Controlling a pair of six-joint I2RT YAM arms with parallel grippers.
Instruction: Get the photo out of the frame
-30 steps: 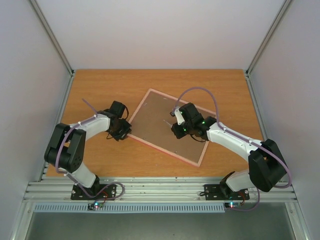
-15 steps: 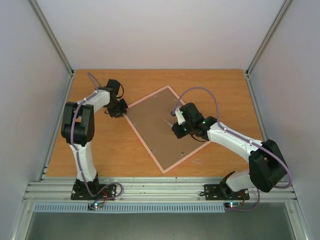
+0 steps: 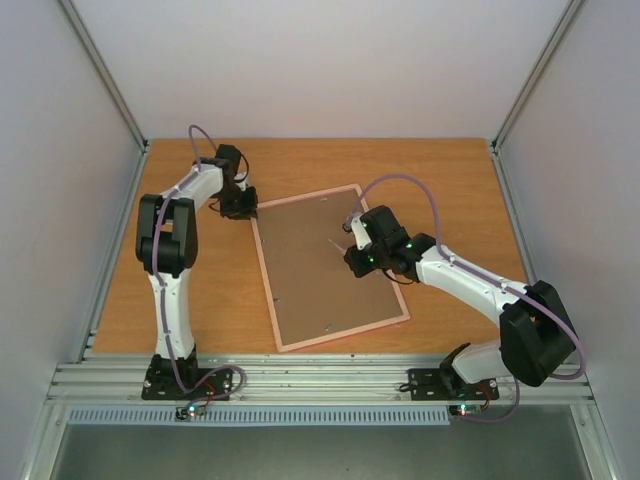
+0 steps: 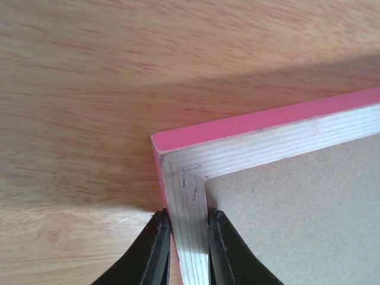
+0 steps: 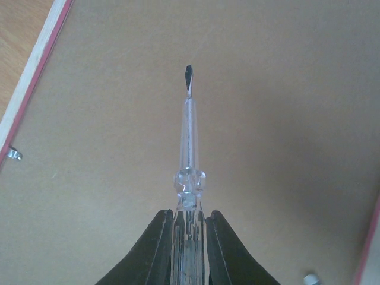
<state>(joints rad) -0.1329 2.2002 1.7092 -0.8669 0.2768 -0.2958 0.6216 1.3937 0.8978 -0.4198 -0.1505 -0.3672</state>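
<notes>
Frame (image 3: 315,295) is flat on the counter (image 3: 230,300), back side up, around mid-counter, slightly skewed. Its near short edge sits close to the counter's near edge. Brown backing board (image 5: 285,119) fills it, with a pale wood rim and pink outer edge showing all round.

Left gripper (image 4: 187,222) is at the frame's far-left corner. Its jaws are clamped across the pale rail just below the corner, one finger on the outer pink edge, the other on the inner side against the board. In the top view the left arm is stretched far out over the left side of the counter.

Right gripper (image 5: 190,219) is over the middle of the backing board. Its jaws are closed on the clear handle of a flat-blade screwdriver (image 5: 189,136), shaft pointing straight out ahead of the fingers. The blade is over bare board; I can't tell whether the tip touches it.

Small metal tab (image 5: 14,154) sits at the rim left of the screwdriver, well clear of the blade.
</notes>
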